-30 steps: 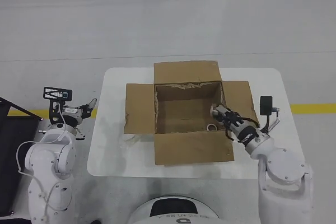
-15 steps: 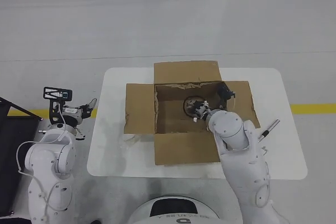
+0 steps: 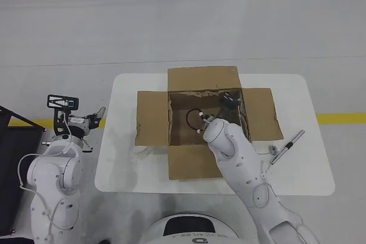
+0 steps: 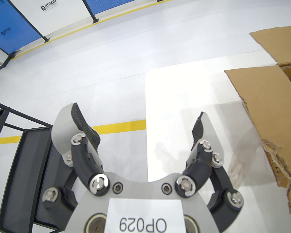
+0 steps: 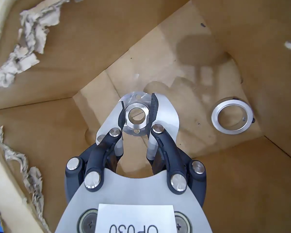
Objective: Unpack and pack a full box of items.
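An open cardboard box (image 3: pixel 152 119) stands in the middle of the white table (image 3: pixel 128 165). My right gripper (image 3: pixel 200 124) is down inside it, near the box's middle. In the right wrist view the right gripper (image 5: pixel 137 109) is shut on a round metal flanged hub (image 5: pixel 135 117), held just above the box floor (image 5: pixel 174 56). A silver metal ring (image 5: pixel 232 118) lies flat on the floor beside it. My left gripper (image 4: pixel 138 120) is open and holds nothing, beyond the table's left edge; in the top view the left gripper (image 3: pixel 97 114) sits there too.
A slim grey pen-like tool (image 3: pixel 288 146) and a small metal piece (image 3: pixel 272 148) lie on the table right of the box. Torn paper edging (image 5: pixel 31 32) hangs along the box walls. A dark rack (image 4: pixel 26 166) stands on the floor to the left.
My right arm swung from the box's right wall across the inside toward the left, still holding the metal part. The pen-like tool is now uncovered. The left arm stayed put.
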Robot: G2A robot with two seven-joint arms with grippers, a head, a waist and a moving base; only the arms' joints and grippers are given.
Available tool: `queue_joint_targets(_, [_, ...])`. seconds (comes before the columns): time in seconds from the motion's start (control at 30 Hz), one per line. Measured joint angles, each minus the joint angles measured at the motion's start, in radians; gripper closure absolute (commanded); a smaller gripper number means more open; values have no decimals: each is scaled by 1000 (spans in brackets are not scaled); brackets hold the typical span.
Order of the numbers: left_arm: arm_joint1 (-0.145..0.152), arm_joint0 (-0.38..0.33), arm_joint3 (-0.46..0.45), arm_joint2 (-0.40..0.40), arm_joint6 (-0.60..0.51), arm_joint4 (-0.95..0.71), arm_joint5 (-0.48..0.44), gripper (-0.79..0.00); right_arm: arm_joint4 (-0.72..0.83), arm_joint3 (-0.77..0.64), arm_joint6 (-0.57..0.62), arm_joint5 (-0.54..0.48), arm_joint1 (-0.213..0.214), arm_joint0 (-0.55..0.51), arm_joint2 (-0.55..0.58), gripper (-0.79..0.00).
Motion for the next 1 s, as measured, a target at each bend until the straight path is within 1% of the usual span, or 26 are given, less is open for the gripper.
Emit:
queue_joint_targets(0.03, [0, 0, 0, 0, 0, 0, 0, -785, 8, 13, 4, 7, -2, 7, -3, 0])
queue_joint_targets(0.07, [0, 0, 0, 0, 0, 0, 0, -785, 14, 32, 4, 14, -5, 16, -6, -52])
queue_joint_targets(0.1, [0, 0, 0, 0, 0, 0, 0, -785, 12, 48, -1, 21, -6, 22, -10, -126])
queue_joint_targets(0.13, [0, 0, 0, 0, 0, 0, 0, -785, 10, 64, -8, 27, -8, 28, -14, -145])
queue_joint_targets(0.2, [0, 0, 0, 0, 0, 0, 0, -785, 10, 102, -20, 30, -13, 43, -21, -206])
queue_joint_targets(0.27, [0, 0, 0, 0, 0, 0, 0, -785, 16, 128, -31, 30, -18, 53, -23, -348])
queue_joint_targets(0.3, [0, 0, 0, 0, 0, 0, 0, -785, 19, 133, -36, 30, -19, 56, -23, -388])
queue_joint_targets(0.33, [0, 0, 0, 0, 0, 0, 0, -785, 19, 136, -40, 30, -21, 56, -24, -548])
queue_joint_targets(0.4, [0, 0, 0, 0, 0, 0, 0, -785, 18, 118, -46, 26, -23, 50, -28, -585])
queue_joint_targets(0.47, [0, 0, 0, 0, 0, 0, 0, -785, 28, 57, -40, 15, -20, 28, -18, -628])
queue_joint_targets(0.5, [0, 0, 0, 0, 0, 0, 0, -785, 30, 18, -37, 11, -17, 11, -7, -606])
queue_joint_targets(0.53, [0, 0, 0, 0, 0, 0, 0, -785, 32, -27, -34, 5, -13, -9, 5, -603])
queue_joint_targets(0.57, [0, 0, 0, 0, 0, 0, 0, -785, 35, -98, -28, -11, -7, -43, 25, -588])
queue_joint_targets(0.6, [0, 0, 0, 0, 0, 0, 0, -785, 36, -159, -24, -28, -2, -74, 42, -600])
queue_joint_targets(0.63, [0, 0, 0, 0, 0, 0, 0, -785, 38, -228, -19, -49, 4, -110, 60, -585])
queue_joint_targets(0.67, [0, 0, 0, 0, 0, 0, 0, -785, 44, -328, -11, -79, 13, -164, 91, -579])
queue_joint_targets(0.73, [0, 0, 0, 0, 0, 0, 0, -785, 64, -485, -2, -126, 25, -254, 150, -566])
queue_joint_targets(0.77, [0, 0, 0, 0, 0, 0, 0, -785, 89, -586, -3, -156, 31, -317, 196, -542])
queue_joint_targets(0.83, [0, 0, 0, 0, 0, 0, 0, -785, 145, -721, -22, -196, 37, -409, 274, -517])
queue_joint_targets(0.87, [0, 0, 0, 0, 0, 0, 0, -785, 197, -792, -44, -223, 38, -466, 330, -480])
queue_joint_targets(0.9, [0, 0, 0, 0, 0, 0, 0, -785, 247, -828, -71, -248, 37, -502, 375, -471])
queue_joint_targets(0.93, [0, 0, 0, 0, 0, 0, 0, -785, 303, -843, -104, -276, 35, -533, 422, -437])
queue_joint_targets(1.0, [0, 0, 0, 0, 0, 0, 0, -785, 435, -835, -187, -332, 29, -595, 531, -431])
